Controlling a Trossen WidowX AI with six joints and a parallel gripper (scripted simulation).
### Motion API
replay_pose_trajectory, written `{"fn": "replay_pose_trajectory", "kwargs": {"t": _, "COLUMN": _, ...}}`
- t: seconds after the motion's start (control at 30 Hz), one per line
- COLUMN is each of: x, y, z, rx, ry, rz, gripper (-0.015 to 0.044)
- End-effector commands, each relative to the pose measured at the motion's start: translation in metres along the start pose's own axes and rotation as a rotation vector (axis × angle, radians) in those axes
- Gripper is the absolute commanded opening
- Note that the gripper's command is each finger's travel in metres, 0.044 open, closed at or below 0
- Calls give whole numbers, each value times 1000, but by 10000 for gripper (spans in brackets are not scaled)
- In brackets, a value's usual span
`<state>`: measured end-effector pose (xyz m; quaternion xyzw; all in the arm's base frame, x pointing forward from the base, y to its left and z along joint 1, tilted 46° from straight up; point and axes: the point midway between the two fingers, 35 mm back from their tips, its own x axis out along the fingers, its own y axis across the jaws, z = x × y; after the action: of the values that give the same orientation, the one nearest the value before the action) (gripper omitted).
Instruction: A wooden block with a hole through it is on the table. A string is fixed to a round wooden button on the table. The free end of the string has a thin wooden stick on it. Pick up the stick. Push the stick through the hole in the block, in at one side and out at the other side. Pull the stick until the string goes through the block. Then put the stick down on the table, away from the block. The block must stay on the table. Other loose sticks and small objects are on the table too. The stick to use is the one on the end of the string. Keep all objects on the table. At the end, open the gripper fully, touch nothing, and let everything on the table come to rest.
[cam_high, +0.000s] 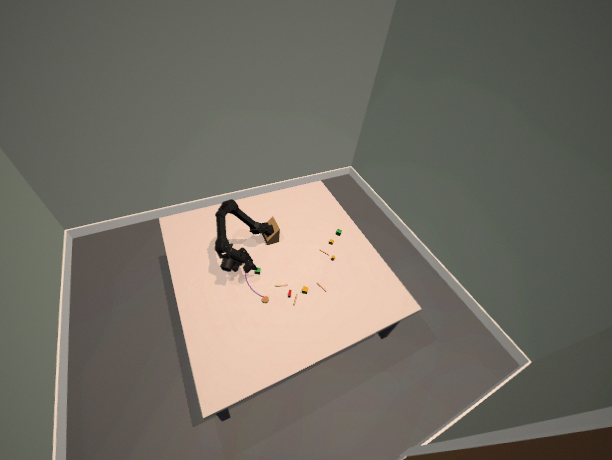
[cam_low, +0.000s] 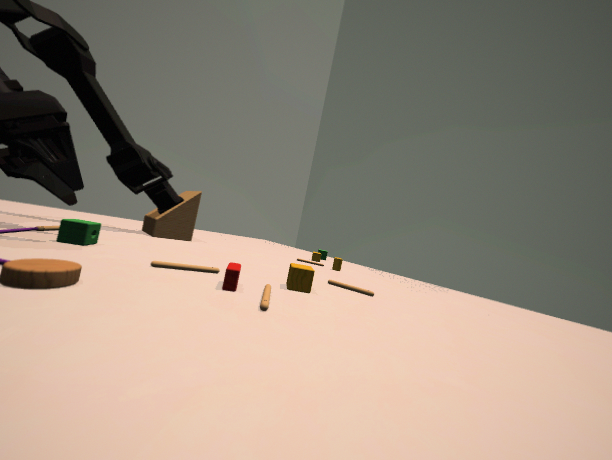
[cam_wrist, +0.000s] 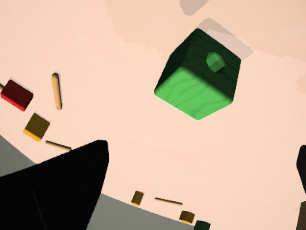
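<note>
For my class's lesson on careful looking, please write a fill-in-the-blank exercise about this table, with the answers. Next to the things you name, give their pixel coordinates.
The claw (cam_low: 75, 196) is ______, with nothing in it.
The block with a hole through it (cam_high: 258, 271) (cam_low: 78, 232) (cam_wrist: 198, 75) is coloured ______.
The string (cam_high: 251, 288) (cam_low: 20, 230) is coloured ______.
The button (cam_high: 265, 299) (cam_low: 41, 273) is ______ in shape.

Missing words, in order: open; green; purple; round.

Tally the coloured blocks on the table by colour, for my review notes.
Green blocks: 2
Yellow blocks: 3
Red block: 1
Total: 6
</note>
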<state>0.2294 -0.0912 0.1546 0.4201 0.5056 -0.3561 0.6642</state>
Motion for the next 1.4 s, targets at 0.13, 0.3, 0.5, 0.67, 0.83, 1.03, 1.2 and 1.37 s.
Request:
{"fn": "replay_pose_trajectory", "kwargs": {"t": 0.13, "x": 27, "y": 3, "z": -15, "rx": -1328, "ry": -57, "rz": -464, "gripper": 440}}
{"fn": "replay_pose_trajectory", "kwargs": {"t": 0.3, "x": 27, "y": 13, "z": -20, "rx": -1774, "ry": -43, "rz": -690, "gripper": 440}}
{"fn": "replay_pose_trajectory", "kwargs": {"t": 0.5, "x": 25, "y": 21, "z": -25, "rx": -2133, "ry": 18, "rz": -874, "gripper": 440}}
{"fn": "replay_pose_trajectory", "kwargs": {"t": 0.67, "x": 24, "y": 24, "z": -26, "rx": -2260, "ry": 54, "rz": -941, "gripper": 440}}
{"fn": "replay_pose_trajectory", "kwargs": {"t": 0.83, "x": 24, "y": 24, "z": -26, "rx": -2260, "ry": 54, "rz": -941, "gripper": 440}}
{"fn": "replay_pose_trajectory", "kwargs": {"t": 1.03, "x": 24, "y": 24, "z": -26, "rx": -2260, "ry": 54, "rz": -941, "gripper": 440}}
{"fn": "replay_pose_trajectory", "kwargs": {"t": 1.2, "x": 24, "y": 24, "z": -26, "rx": -2260, "ry": 54, "rz": -941, "gripper": 440}}
{"fn": "replay_pose_trajectory", "kwargs": {"t": 1.37, "x": 24, "y": 24, "z": -26, "rx": -2260, "ry": 54, "rz": -941, "gripper": 440}}
